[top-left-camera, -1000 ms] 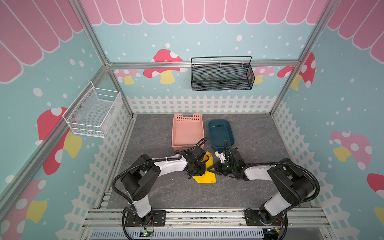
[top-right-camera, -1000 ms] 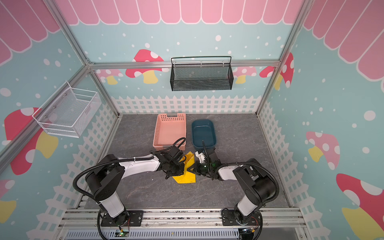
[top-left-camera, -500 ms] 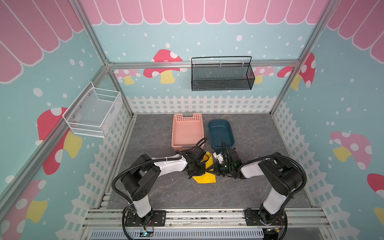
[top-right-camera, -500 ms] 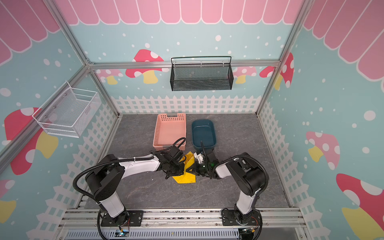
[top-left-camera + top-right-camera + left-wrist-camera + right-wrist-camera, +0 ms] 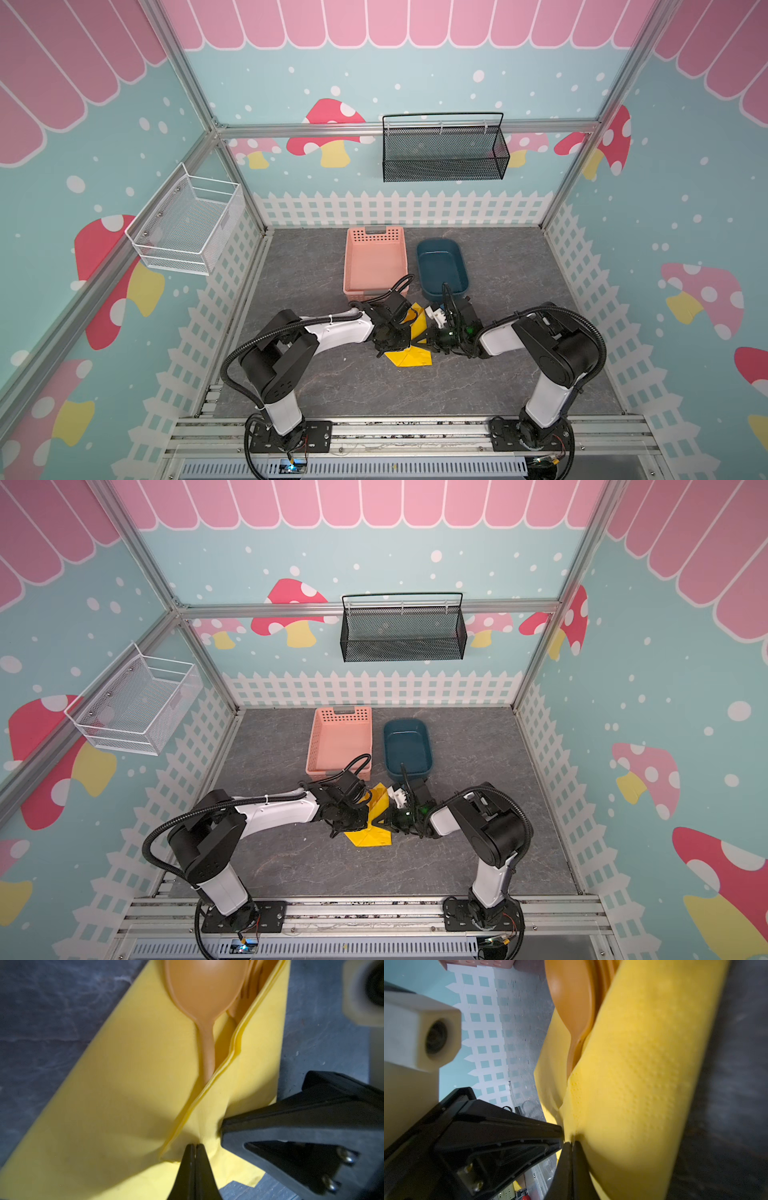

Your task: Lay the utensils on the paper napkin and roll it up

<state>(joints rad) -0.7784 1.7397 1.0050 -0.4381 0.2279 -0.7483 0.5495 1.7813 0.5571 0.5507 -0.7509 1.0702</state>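
Left tool [image 5: 195,1148]: jaws closed, tips on the folded edge of the paper napkin [image 5: 124,1105]; I cannot tell whether paper is pinched.
Right tool [image 5: 572,1144]: just beside the left tool, closed on a puckered flap of the napkin.
Spoon [image 5: 204,991] and fork [image 5: 251,987]: ahead of both tools, tucked in the fold.
Desk [image 5: 41,1012]: underneath.

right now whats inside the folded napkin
The spoon bowl and neck show, with fork tines beside it. The napkin flap covers both handles; the stick cannot be seen.
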